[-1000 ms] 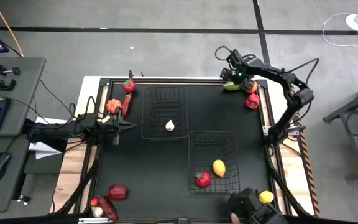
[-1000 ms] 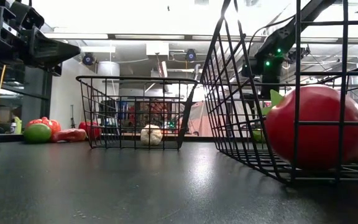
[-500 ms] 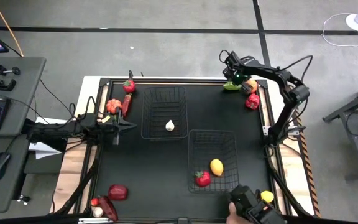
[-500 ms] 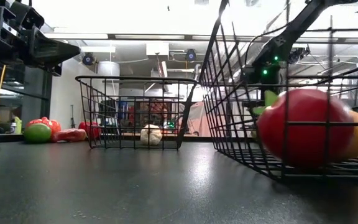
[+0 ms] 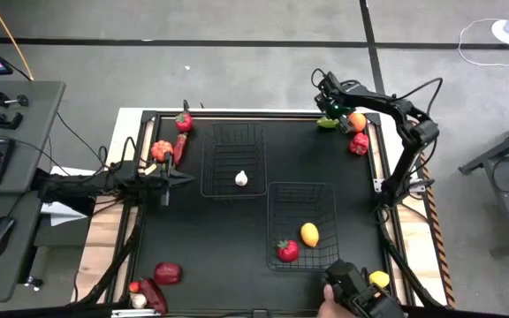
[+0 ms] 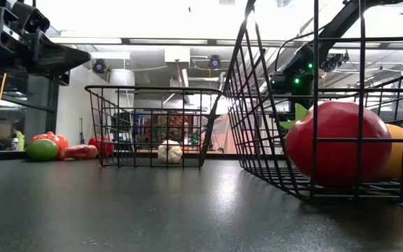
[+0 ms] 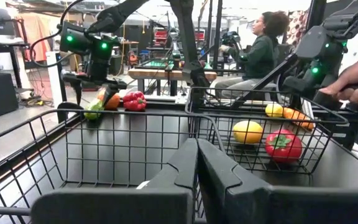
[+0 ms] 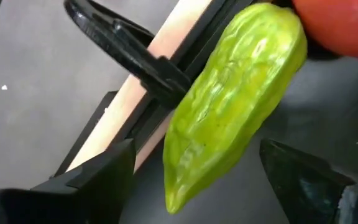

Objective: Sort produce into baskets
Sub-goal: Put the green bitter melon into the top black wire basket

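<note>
A green bumpy produce piece (image 8: 235, 106) lies on the table at the far right corner (image 5: 328, 123), next to an orange piece (image 5: 357, 120) and a red pepper (image 5: 359, 144). My right gripper (image 8: 196, 150) hangs over the green piece, open and pointing steeply down. One finger stands on either side of the piece, and neither touches it. My left gripper (image 5: 180, 177) waits shut and level at the table's left, beside the far basket (image 5: 233, 134). That basket holds a white piece (image 5: 241, 178). The near basket (image 5: 302, 189) holds a red piece (image 5: 287, 251) and a yellow one (image 5: 309, 234).
Red and orange pieces (image 5: 168, 146) lie at the far left. More red ones (image 5: 167, 272) lie at the near left corner, and a yellow one (image 5: 378, 279) sits near right. A person's hand (image 5: 332, 305) reaches in at the near edge. The table's raised frame (image 8: 148, 106) runs close by the green piece.
My right gripper has rolled about its own axis and sunk a little toward the green piece, still open. The near basket, with its red and yellow pieces, has shifted slightly.
</note>
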Controlling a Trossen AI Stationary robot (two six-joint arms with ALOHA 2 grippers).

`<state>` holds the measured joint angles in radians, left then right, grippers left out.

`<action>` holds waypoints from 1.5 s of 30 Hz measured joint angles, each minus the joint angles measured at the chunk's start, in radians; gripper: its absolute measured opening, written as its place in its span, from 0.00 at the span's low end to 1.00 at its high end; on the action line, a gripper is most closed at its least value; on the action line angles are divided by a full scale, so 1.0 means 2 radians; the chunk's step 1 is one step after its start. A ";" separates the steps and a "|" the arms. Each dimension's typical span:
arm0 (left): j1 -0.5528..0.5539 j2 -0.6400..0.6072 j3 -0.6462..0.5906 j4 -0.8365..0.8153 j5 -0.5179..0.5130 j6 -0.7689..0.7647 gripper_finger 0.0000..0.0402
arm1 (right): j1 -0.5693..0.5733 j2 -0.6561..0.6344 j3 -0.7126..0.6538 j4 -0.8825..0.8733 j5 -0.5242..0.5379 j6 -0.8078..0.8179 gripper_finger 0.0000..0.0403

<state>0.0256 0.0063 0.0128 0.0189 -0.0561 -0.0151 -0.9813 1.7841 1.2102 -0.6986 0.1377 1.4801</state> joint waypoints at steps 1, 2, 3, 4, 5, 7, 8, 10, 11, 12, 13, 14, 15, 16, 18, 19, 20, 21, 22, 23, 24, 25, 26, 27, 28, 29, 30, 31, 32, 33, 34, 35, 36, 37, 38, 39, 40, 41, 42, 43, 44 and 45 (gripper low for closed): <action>0.000 0.000 0.000 0.000 0.000 0.000 0.00 | 0.001 -0.006 0.000 0.000 0.003 -0.007 0.81; 0.000 0.000 0.000 0.000 0.000 0.000 0.00 | 0.003 -0.013 0.000 0.002 0.008 -0.012 0.81; 0.000 0.000 0.000 0.000 0.000 0.000 0.00 | 0.004 -0.020 0.000 0.003 0.013 -0.021 0.80; 0.000 0.000 0.000 0.000 0.000 0.000 0.00 | 0.004 -0.027 0.000 0.000 0.020 -0.027 0.80; 0.000 0.000 0.000 0.000 0.000 0.000 0.00 | 0.004 -0.033 0.000 -0.007 0.024 -0.033 0.80; 0.000 0.000 0.000 0.000 0.000 0.000 0.00 | 0.004 -0.044 0.000 -0.028 0.035 -0.037 0.80; 0.000 0.000 0.000 0.000 0.000 0.000 0.00 | 0.004 -0.047 0.000 -0.041 0.036 -0.037 0.80; 0.000 0.000 0.000 0.000 0.000 0.000 0.00 | 0.003 -0.048 -0.003 -0.060 0.036 -0.037 0.80; 0.000 0.000 0.000 0.000 0.000 0.000 0.00 | 0.003 -0.047 -0.009 -0.062 0.035 -0.037 0.80; 0.000 0.000 0.000 0.000 0.000 0.000 0.00 | 0.003 -0.047 -0.015 -0.058 0.034 -0.033 0.79; 0.000 0.000 0.000 0.000 0.000 0.000 0.00 | 0.003 -0.047 -0.023 -0.048 0.034 -0.026 0.79; 0.000 0.000 0.000 0.000 0.000 0.000 0.00 | 0.003 -0.047 -0.030 -0.035 0.034 -0.016 0.79; 0.000 0.000 0.000 0.000 0.000 0.000 0.00 | 0.003 -0.047 -0.038 -0.022 0.034 -0.003 0.79; 0.000 0.000 0.000 0.000 0.000 0.000 0.00 | 0.001 -0.047 -0.045 -0.010 0.034 0.007 0.79; 0.000 0.000 0.000 0.000 0.000 0.000 0.00 | -0.001 -0.047 -0.057 0.016 0.034 0.023 0.79; 0.000 0.000 0.000 0.000 0.000 0.000 0.00 | -0.001 -0.047 -0.065 0.030 0.034 0.028 0.79; 0.000 0.000 0.000 0.000 0.000 0.000 0.00 | -0.001 -0.047 -0.072 0.039 0.031 0.035 0.79; 0.000 0.000 0.000 0.000 0.000 0.000 0.00 | -0.002 -0.047 -0.078 0.045 0.028 0.043 0.79; 0.000 0.000 0.000 0.000 0.000 0.000 0.00 | -0.002 -0.047 -0.082 0.048 0.027 0.053 0.79; 0.000 0.000 0.000 0.000 0.000 0.000 0.00 | -0.002 -0.047 -0.086 0.051 0.028 0.061 0.79; 0.000 0.000 0.000 0.000 0.000 0.000 0.00 | -0.002 -0.047 -0.090 0.055 0.032 0.069 0.79; 0.000 0.000 0.000 0.000 0.000 0.000 0.00 | -0.002 -0.047 -0.092 0.056 0.035 0.074 0.79; 0.000 0.000 0.000 0.000 0.000 0.000 0.00 | -0.003 -0.047 -0.095 0.058 0.037 0.080 0.79; 0.000 0.000 0.000 0.000 0.000 0.000 0.00 | -0.003 -0.047 -0.097 0.060 0.038 0.081 0.79; 0.000 0.000 0.000 0.000 0.000 0.000 0.00 | -0.005 -0.047 -0.099 0.060 0.041 0.081 0.79; 0.000 0.000 0.000 0.000 0.000 0.000 0.00 | -0.007 -0.046 -0.100 0.060 0.045 0.081 0.79; 0.000 0.000 0.000 0.000 0.000 0.000 0.00 | -0.009 -0.046 -0.100 0.060 0.048 0.081 0.79; 0.000 0.000 0.000 0.000 0.000 0.000 0.00 | -0.011 -0.045 -0.100 0.060 0.050 0.081 0.79; 0.000 0.000 0.000 0.000 0.000 0.000 0.00 | -0.013 -0.042 -0.100 0.060 0.050 0.081 0.79; 0.000 0.000 0.000 0.000 0.000 0.000 0.00 | -0.015 -0.039 -0.100 0.060 0.050 0.081 0.79; 0.000 0.000 0.000 0.000 0.000 0.000 0.00 | -0.015 -0.036 -0.100 0.060 0.050 0.081 0.79; 0.000 0.000 0.000 0.000 0.000 0.000 0.00 | -0.015 -0.033 -0.100 0.060 0.049 0.080 0.79; 0.000 0.000 0.000 0.000 0.000 0.000 0.00 | -0.015 -0.029 -0.100 0.060 0.049 0.077 0.79; 0.000 0.000 0.000 0.000 0.000 0.000 0.00 | -0.015 -0.025 -0.100 0.061 0.048 0.075 0.79; 0.000 0.000 0.000 0.000 0.000 0.000 0.00 | -0.014 -0.021 -0.100 0.061 0.046 0.070 0.79; 0.000 0.000 0.000 0.000 0.000 0.000 0.00 | -0.013 -0.017 -0.100 0.064 0.042 0.067 0.79; 0.000 0.000 0.000 0.000 0.000 0.000 0.00 | -0.012 -0.013 -0.099 0.066 0.039 0.061 0.79; 0.000 0.000 0.000 0.000 0.000 0.000 0.00 | -0.012 -0.009 -0.099 0.067 0.037 0.054 0.79; 0.000 0.000 0.000 0.000 0.000 0.000 0.00 | -0.012 -0.007 -0.098 0.068 0.035 0.048 0.79; 0.000 0.000 0.000 0.000 0.000 0.000 0.00 | -0.012 -0.005 -0.098 0.067 0.033 0.043 0.78; 0.000 0.000 0.000 0.000 0.000 0.000 0.00 | -0.010 -0.005 -0.098 0.065 0.031 0.040 0.76; 0.000 0.000 0.000 0.000 0.000 0.000 0.00 | -0.009 -0.005 -0.098 0.063 0.030 0.036 0.73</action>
<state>0.0257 0.0063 0.0128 0.0189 -0.0559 -0.0151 -1.0003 1.7751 1.0145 -0.5729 0.1986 1.5514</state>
